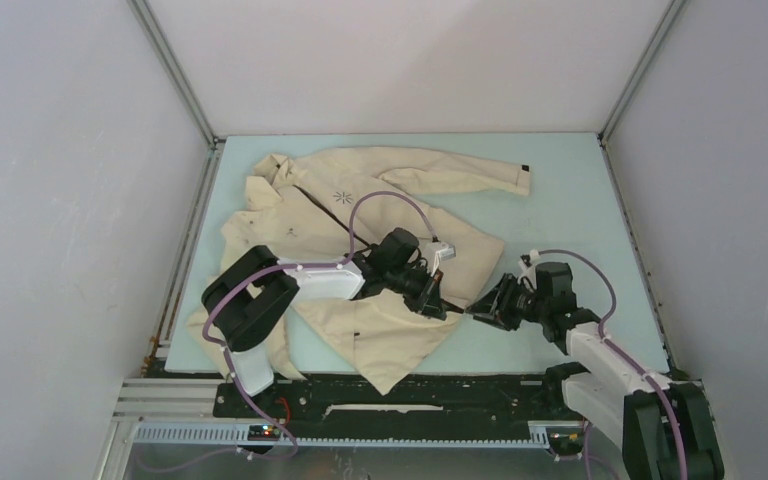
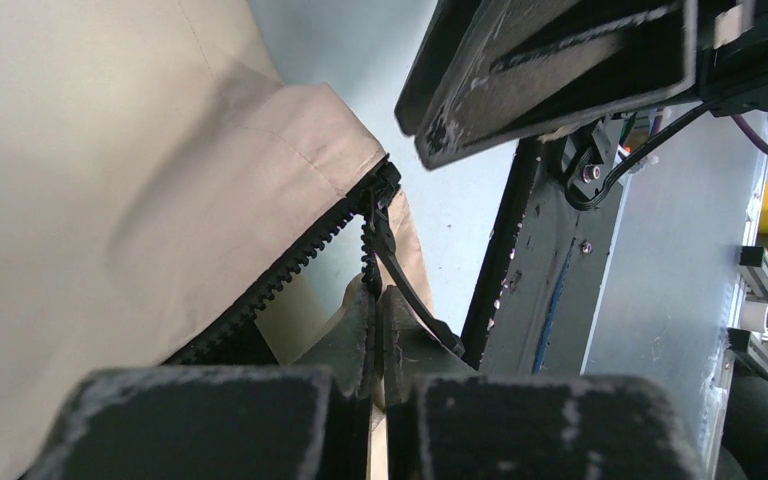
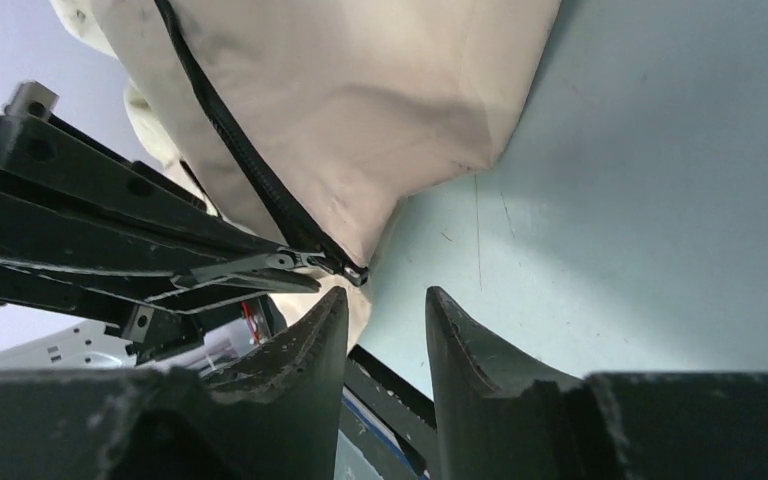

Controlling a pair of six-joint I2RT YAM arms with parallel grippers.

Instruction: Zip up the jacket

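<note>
Left tool (image 2: 378,305) clamped; right tool (image 3: 386,300) parted, close alongside.

Cameras: one overhead, two wrist.
Top view looked down over the whole table (image 1: 560,200); wrist views, close in, faced each other across the zipper end (image 3: 352,270) of the jacket (image 1: 390,335).

Lab: white-panelled enclosure (image 1: 60,150), aluminium frame (image 1: 175,70)

RIGHT: bare table (image 1: 570,210) free between jacket (image 1: 300,225) hem and side wall (image 1: 730,200) | CENTRE: left gripper (image 1: 442,300) clamped on zipper (image 3: 260,185) end, right gripper (image 1: 476,311) just beside it, jaws parted, only a narrow gap between them | LEFT: jacket spreads to table edge | FAR: sleeve (image 1: 460,172) lies near back edge | NEAR: base rail (image 1: 410,390) spans the front
</note>
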